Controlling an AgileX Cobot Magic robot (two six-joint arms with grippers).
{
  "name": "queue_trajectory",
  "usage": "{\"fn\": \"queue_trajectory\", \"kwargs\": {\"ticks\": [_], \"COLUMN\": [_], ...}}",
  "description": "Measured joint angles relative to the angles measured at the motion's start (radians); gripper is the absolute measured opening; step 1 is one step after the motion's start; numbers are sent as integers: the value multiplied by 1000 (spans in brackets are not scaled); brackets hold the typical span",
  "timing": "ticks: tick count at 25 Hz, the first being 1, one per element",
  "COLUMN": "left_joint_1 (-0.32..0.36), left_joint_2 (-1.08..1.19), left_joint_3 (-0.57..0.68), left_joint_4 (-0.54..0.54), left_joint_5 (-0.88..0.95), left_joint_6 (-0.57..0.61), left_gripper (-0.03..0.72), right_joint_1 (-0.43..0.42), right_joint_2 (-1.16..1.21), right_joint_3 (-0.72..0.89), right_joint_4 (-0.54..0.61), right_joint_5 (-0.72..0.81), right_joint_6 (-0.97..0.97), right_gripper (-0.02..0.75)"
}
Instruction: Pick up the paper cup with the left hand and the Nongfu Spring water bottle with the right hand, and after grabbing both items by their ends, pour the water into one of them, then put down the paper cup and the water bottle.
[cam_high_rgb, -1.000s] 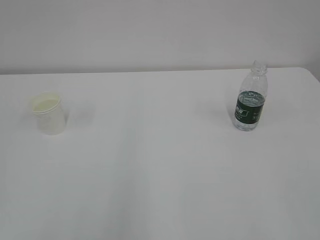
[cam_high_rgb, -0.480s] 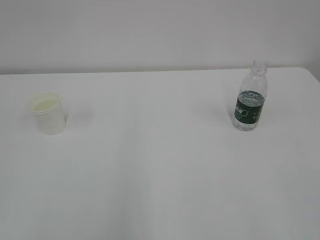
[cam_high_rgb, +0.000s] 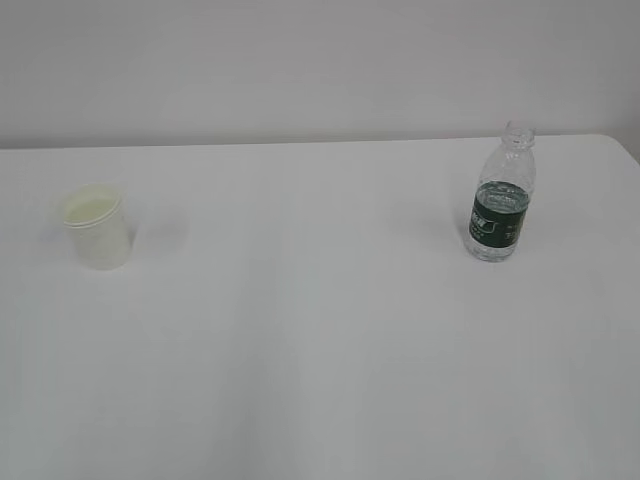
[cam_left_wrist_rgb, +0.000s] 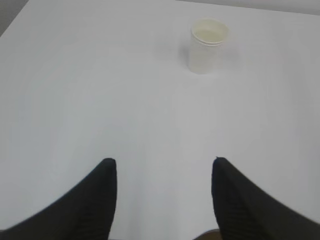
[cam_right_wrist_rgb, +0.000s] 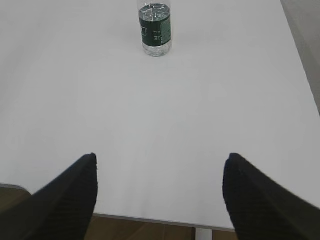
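The white paper cup (cam_high_rgb: 98, 227) stands upright on the left of the white table (cam_high_rgb: 320, 320); the left wrist view has the cup (cam_left_wrist_rgb: 208, 45) far ahead of my left gripper (cam_left_wrist_rgb: 164, 162), which is open and holds nothing. The Nongfu Spring water bottle (cam_high_rgb: 501, 196), uncapped with a dark green label, stands upright on the right. It holds clear water up to about its label. In the right wrist view the bottle (cam_right_wrist_rgb: 155, 29) is far ahead of my right gripper (cam_right_wrist_rgb: 161, 157), wide open and empty above the table's near edge. Neither arm shows in the exterior view.
A plain pale wall (cam_high_rgb: 320, 60) rises behind the table. The table's right edge (cam_right_wrist_rgb: 300, 65) runs close to the bottle's side, and its near edge (cam_right_wrist_rgb: 150, 219) lies under my right gripper, with brown floor below.
The cup still stands where it stood a second ago. The bottle has not moved.
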Motion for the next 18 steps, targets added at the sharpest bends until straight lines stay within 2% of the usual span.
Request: {"fn": "queue_trajectory", "kwargs": {"ticks": [9, 14, 18], "left_joint_1": [-1, -1, -1], "left_joint_2": [0, 0, 0], "left_joint_3": [0, 0, 0], "left_joint_4": [0, 0, 0], "left_joint_5": [0, 0, 0], "left_joint_6": [0, 0, 0], "left_gripper": [420, 411, 410], "right_joint_1": [-3, -88, -97], "right_joint_2": [0, 0, 0], "right_joint_3": [0, 0, 0], "right_joint_4": [-2, -4, -4], "right_joint_5": [0, 0, 0], "right_joint_6": [0, 0, 0], "right_gripper": [593, 592, 592]}}
